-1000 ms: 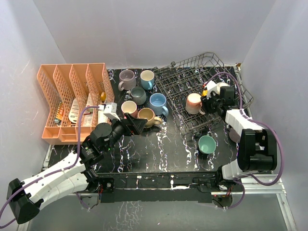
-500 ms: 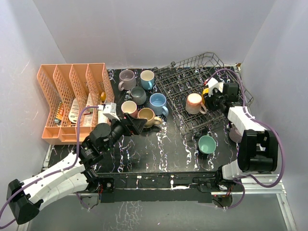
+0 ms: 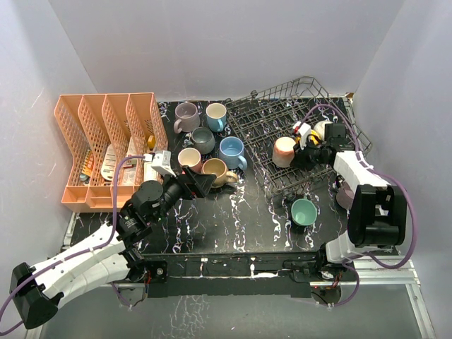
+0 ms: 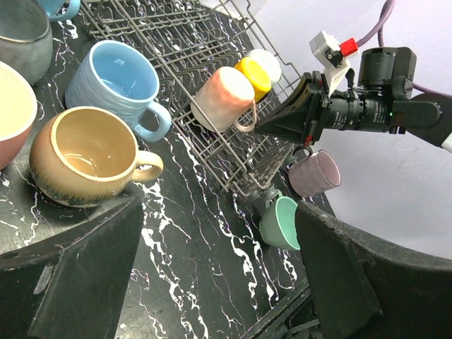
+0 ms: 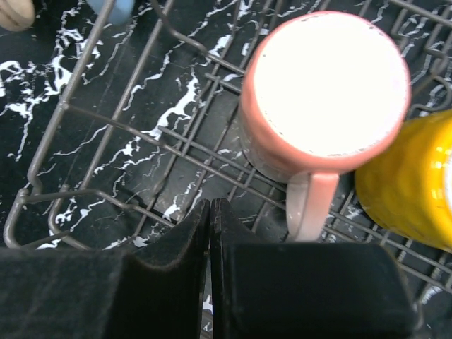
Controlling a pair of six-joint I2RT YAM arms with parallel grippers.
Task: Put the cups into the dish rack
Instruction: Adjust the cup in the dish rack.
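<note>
The dish rack [image 3: 282,116] stands at the back right and holds an upturned pink cup [image 3: 284,151], a yellow cup [image 3: 309,136] and a white cup [image 3: 322,128]. My right gripper [image 3: 298,155] is shut and empty, its tips just beside the pink cup's handle [image 5: 305,205] over the rack wires [image 5: 141,134]. My left gripper [image 3: 203,184] is open and empty, well above the table beside the tan cup [image 4: 88,155]. Mauve [image 3: 186,116], blue-and-white [image 3: 216,115], grey [image 3: 203,139], blue [image 3: 231,151] and cream-pink [image 3: 189,158] cups stand left of the rack. A green cup [image 3: 304,212] lies in front of it.
An orange plastic divided organiser [image 3: 106,145] stands at the back left. A mauve cup [image 4: 316,172] lies by the rack's right front corner, partly behind my right arm. The dark marbled table [image 3: 233,219] ends at a metal front rail, with white walls around.
My right gripper drew back from the pink cup, then swung in toward its handle again, turning at the wrist. The left arm and the cups have not moved.
</note>
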